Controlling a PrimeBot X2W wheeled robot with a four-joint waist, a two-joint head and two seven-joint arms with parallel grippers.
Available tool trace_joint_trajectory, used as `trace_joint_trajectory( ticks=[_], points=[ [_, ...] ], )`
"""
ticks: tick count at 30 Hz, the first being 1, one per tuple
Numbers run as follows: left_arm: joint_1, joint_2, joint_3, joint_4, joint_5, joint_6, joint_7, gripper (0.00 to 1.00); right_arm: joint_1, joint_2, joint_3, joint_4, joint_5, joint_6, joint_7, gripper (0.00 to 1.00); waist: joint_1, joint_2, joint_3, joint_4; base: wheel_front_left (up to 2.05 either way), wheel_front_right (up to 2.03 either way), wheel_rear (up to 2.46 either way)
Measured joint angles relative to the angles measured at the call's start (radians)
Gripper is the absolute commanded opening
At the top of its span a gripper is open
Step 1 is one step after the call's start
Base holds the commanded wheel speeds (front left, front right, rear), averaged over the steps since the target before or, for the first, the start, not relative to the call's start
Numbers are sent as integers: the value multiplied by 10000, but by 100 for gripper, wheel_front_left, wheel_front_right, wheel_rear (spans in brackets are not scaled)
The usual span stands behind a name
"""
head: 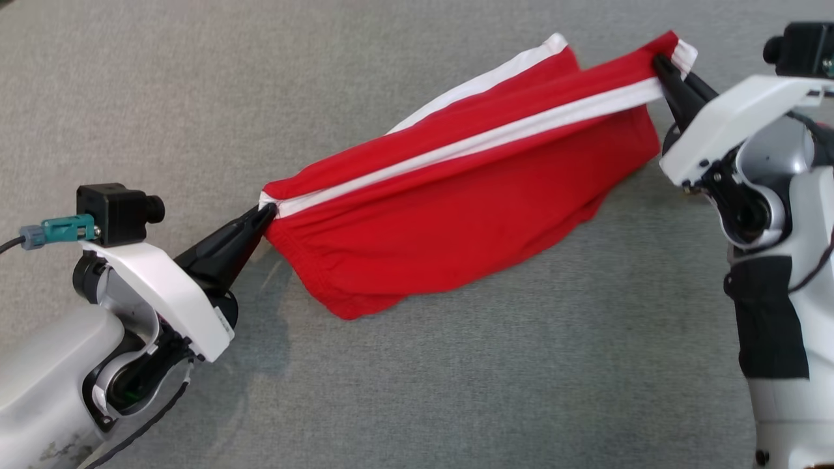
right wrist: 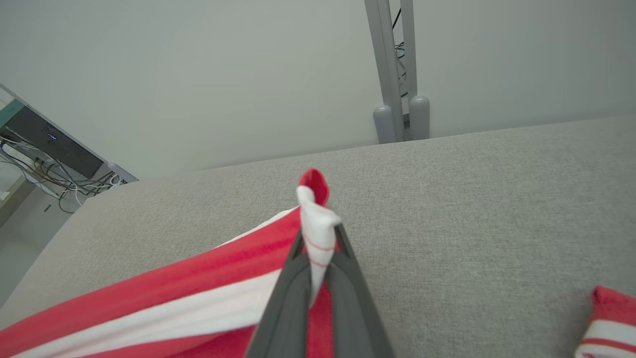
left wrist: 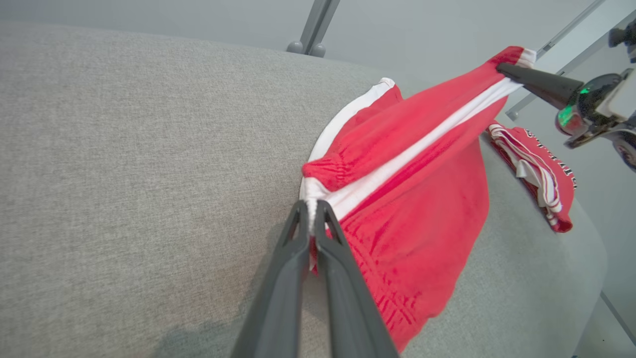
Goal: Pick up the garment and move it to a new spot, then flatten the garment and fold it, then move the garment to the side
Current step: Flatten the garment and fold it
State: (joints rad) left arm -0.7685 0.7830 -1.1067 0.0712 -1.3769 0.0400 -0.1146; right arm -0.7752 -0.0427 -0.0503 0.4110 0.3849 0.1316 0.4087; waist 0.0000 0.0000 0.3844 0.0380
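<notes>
Left hand (head: 266, 212), right hand (head: 659, 62) tight on opposite ends of red garment (head: 469, 202) between them

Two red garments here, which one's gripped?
The white-striped red shorts, stretched between left gripper and right gripper; the lettered red garment lies apart, untouched.

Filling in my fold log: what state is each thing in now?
left pincer: shut on the red shorts.
right pincer: shut on their opposite end.
red shorts: stretched between both pincers, middle sagging.
folded garment: folded, lying apart on the grey surface.
</notes>
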Motion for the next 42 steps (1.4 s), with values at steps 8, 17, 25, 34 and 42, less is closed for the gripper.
trace_joint_trajectory(
  ticks=[8,17,25,34,42],
  points=[
    [-358,-288,52,113,309,-159,-198,0,-1754,10,63,2309,-527,0,-1016,0,0,0,701,562,0,0,0],
    [-824,-815,-67,462,752,-136,-180,0,-3027,-17,92,4535,-1062,-6,-1762,30,0,0,1114,938,0,0,0],
    [-868,-909,-117,520,844,-163,-198,100,-3358,-54,587,5559,-637,-10,-2320,100,0,0,993,888,0,0,0],
    [-553,-654,-42,397,928,265,-646,100,-3042,-56,1381,5768,364,-10,-3319,100,0,0,249,704,0,0,0],
    [299,-174,506,284,953,857,-1304,100,-2060,-263,2079,5244,1005,-10,-3988,100,0,0,-631,348,0,0,0]
  ],
)
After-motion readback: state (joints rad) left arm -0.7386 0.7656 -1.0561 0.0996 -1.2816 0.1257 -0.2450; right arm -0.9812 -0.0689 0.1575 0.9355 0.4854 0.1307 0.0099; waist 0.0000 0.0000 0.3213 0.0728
